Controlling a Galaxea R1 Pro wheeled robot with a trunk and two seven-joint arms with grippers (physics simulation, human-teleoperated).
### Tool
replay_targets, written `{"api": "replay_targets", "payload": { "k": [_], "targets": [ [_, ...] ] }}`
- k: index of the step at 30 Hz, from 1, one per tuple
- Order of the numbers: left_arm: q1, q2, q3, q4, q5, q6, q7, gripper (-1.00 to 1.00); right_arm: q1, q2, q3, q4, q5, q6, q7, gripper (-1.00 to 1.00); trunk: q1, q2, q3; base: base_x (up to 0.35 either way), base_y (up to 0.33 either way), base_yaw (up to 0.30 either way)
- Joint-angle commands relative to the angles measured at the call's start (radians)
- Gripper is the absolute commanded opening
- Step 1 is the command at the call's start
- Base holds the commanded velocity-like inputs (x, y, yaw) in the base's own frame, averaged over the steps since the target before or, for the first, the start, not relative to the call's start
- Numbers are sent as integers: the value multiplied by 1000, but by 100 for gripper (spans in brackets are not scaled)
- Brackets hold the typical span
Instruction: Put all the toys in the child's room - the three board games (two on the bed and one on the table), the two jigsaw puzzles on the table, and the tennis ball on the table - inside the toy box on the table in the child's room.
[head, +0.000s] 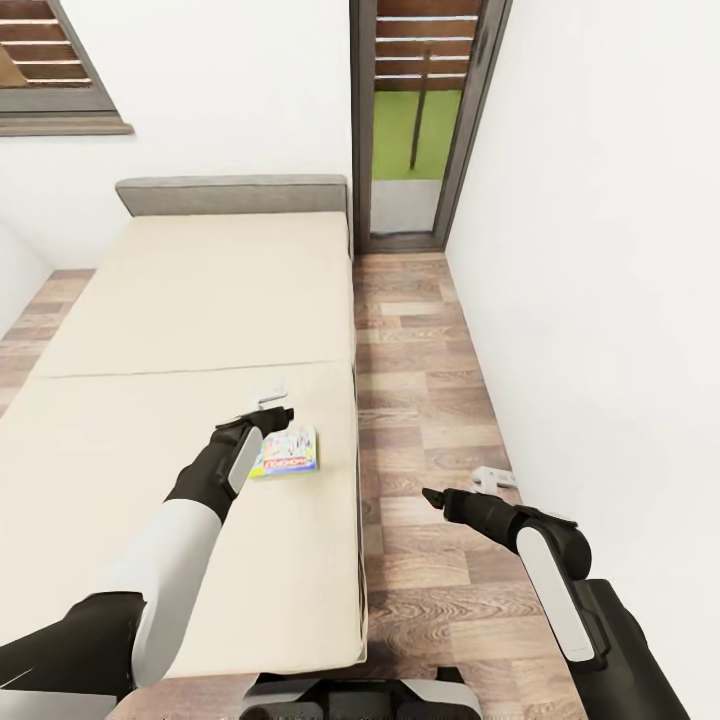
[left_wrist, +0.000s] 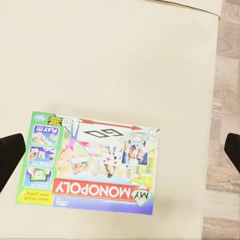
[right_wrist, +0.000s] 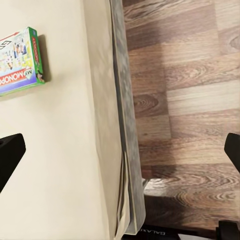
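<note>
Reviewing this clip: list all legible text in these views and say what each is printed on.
"MY MONOPOLY": red banner on the board game on the bed.
"PLAY IT!", "STICK IT!": green side strip of that box.
Remaining small print on the box: "CLICK IT!", "Make YOUR own game!"; the finest is too blurred.
Partial letters on the robot base: "GALAX…", cut off.

walls (head: 560, 200): white | floor (head: 420, 400): wood planks | window (head: 45, 60): slatted | glass door (head: 420, 120)

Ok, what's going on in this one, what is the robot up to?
The robot stands at the bed with its left gripper hanging open above a My Monopoly board game that lies flat on the mattress near the bed's edge. The fingers are spread wide on either side of the box, not touching it. The right gripper is open and empty, held out over the wooden floor beside the bed. Nothing is picked up yet.
</note>
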Motion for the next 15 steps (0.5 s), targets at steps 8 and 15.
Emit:
{"api": "replay_targets", "payload": {
  "k": [8, 15],
  "targets": [
    [-4, 7, 3, -2, 11, 78, 7, 100, -1, -1, 3, -3, -10, 3, -11, 100, 0, -2, -15, 0, 0, 0],
    [-78, 23, 3, 3, 11, 163, 9, 100, -1, -1, -2, -4, -10, 4, -9, 100, 0, -2, -26, 0, 0, 0]
  ]
}}
